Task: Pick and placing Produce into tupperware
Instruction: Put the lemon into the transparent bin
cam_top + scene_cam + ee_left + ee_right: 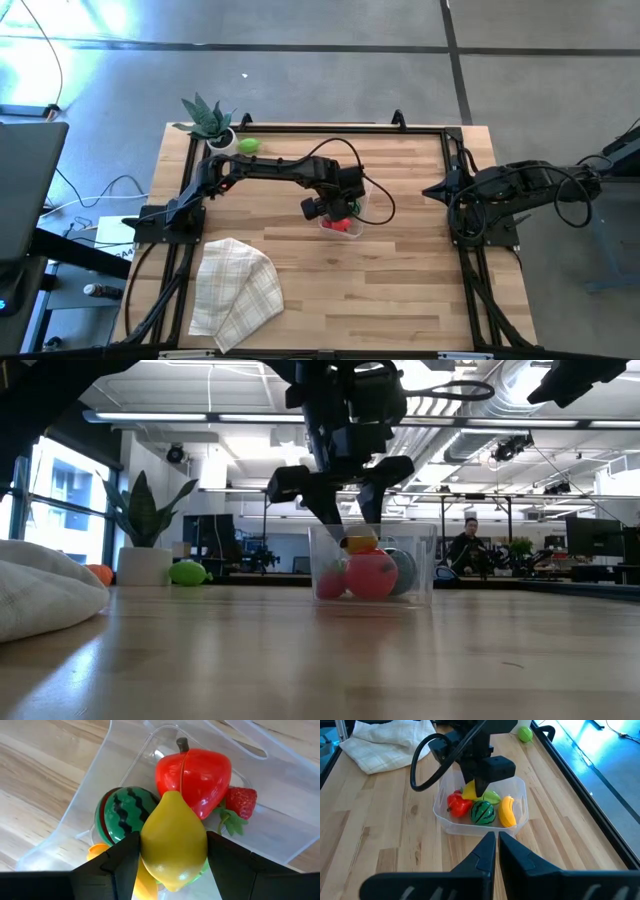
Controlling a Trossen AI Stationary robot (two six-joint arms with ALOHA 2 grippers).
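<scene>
the left gripper [172,855] pinches one yellow lemon [172,840] between its two fingers [112,867], nose down, right over the clear tub [480,802]. the lemon sits inside the tub's rim, above the other produce.

in the tub there are, counted: one red pepper [195,777] with a dark stem, one striped watermelon [120,815], one strawberry [240,802], one banana [507,811] and one light green piece [491,796] that is mostly hidden by the lemon. so five pieces lie in the tub, plus the lemon held in the gripper.

the tub stands near the middle of the wooden table [400,290]. well apart from the tub, toward the far left corner, lies one light green fruit [248,146], just beside one spiky plant [208,120] in a white pot. one orange piece [99,573] shows on the other side of the pot in the low view. one checked cloth [235,290] lies crumpled on the near left of the tub.

the right gripper [497,845] waits to the right of the tub, fingers pressed together, holding nothing, pointed at the tub.

no brand, label or writing can be read on any of these.
</scene>
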